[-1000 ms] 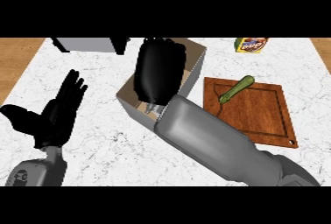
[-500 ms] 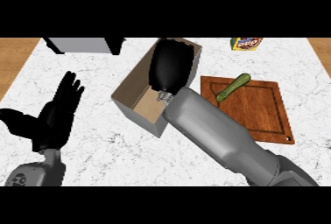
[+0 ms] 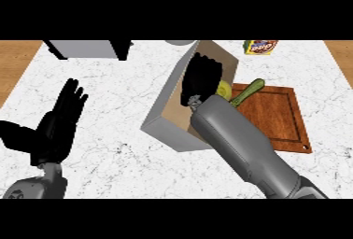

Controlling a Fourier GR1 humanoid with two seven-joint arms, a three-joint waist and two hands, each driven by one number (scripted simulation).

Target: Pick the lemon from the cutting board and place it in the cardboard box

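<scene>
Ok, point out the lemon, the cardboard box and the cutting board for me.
lemon (image 3: 224,89), head view, on its visible yellow skin.
cardboard box (image 3: 167,105), head view, on its tan left wall.
cutting board (image 3: 276,119), head view, on bare wood near its middle.

The right hand (image 3: 203,79) sits down inside the cardboard box (image 3: 169,123) on the white counter (image 3: 117,93), the lemon (image 3: 224,89) just beside it. A green vegetable (image 3: 250,89) lies on the cutting board (image 3: 279,121). The left hand (image 3: 59,123) rests open at the left.
</scene>
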